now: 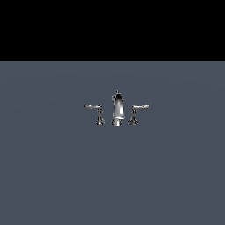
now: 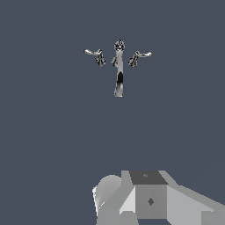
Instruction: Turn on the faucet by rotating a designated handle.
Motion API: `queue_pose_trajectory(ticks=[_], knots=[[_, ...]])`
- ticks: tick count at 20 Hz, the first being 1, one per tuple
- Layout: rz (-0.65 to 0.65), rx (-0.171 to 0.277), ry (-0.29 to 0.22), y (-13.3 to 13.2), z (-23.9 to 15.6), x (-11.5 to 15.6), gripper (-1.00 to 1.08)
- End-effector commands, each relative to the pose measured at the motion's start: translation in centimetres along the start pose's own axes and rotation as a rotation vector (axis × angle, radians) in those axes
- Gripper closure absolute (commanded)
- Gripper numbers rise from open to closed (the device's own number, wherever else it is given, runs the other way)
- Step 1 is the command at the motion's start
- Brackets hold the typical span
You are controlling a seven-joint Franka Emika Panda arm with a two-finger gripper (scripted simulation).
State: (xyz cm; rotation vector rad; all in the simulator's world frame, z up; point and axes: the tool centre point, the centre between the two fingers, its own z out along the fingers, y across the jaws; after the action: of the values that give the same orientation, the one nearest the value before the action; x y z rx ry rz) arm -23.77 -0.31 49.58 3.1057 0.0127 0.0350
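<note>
Chrome faucet [image 1: 117,108] on flat grey-blue surface [image 1: 52,176], handle [image 1: 94,107] on exterior view's left of tall spout [image 1: 117,105], mirror lever [image 1: 139,107] opposite, gripper body [image 2: 149,200] well apart, finger opening cannot be told

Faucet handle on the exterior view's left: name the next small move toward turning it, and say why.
Probably bring the gripper closer to the handle first. In the wrist view the faucet sits small and far off, with bare floor between, and the exterior view shows no arm near it. Nothing touches the lever, so approach should precede any turning.
</note>
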Motion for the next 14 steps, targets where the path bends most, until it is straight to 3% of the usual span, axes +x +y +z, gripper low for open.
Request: queue_pose_trajectory(ticks=[1,14], knots=[[0.0,0.0,0.0,0.0,0.0,0.0,1.08],[0.086,0.001,-0.003,-1.9,2.1,0.9,1.08]])
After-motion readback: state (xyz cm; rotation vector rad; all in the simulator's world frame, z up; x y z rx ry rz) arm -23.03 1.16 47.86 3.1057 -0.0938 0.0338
